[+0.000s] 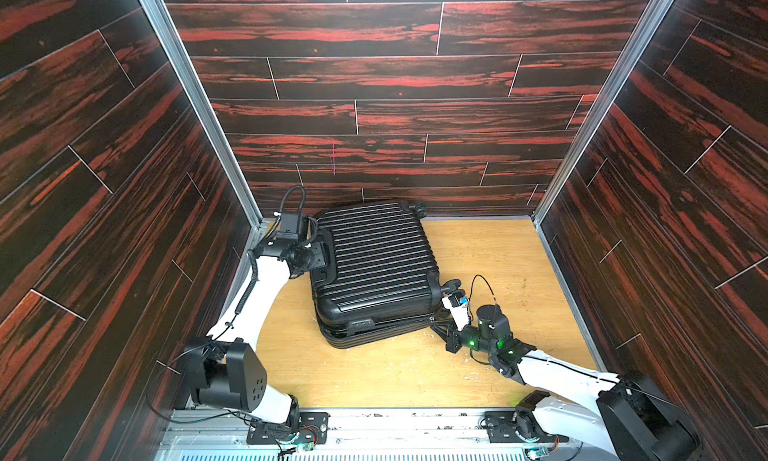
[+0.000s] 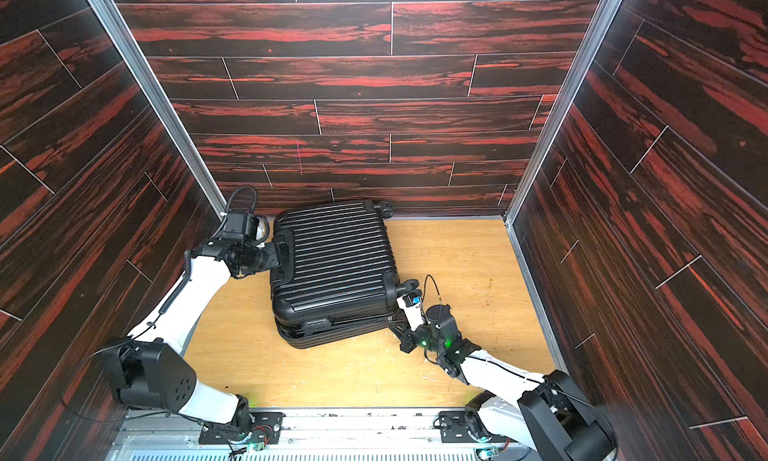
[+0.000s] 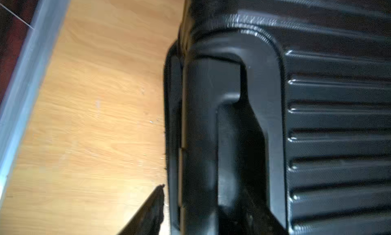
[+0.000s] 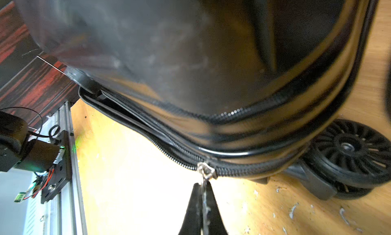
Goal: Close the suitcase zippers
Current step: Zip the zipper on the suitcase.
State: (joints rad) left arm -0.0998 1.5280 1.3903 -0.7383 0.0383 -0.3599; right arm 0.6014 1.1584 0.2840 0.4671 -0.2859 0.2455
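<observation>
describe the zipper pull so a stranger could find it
Start at the black ribbed suitcase on the wooden table, then its near corner by the caster wheel. On the seam there sits the zipper pull: the only silvery piece, pinched by the right gripper.

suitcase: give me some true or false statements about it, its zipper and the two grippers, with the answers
1. The suitcase lies flat on the wooden table, ribbed shell up. True.
2. The right gripper is shut on a zipper pull. True.
3. The zipper is closed all the way round. False: on one side of the pull the zipper track lies apart, with a gap between the shell halves.
4. The left gripper is clamped on a caster wheel. False: the left gripper stands open at the handle on the suitcase's edge.
</observation>
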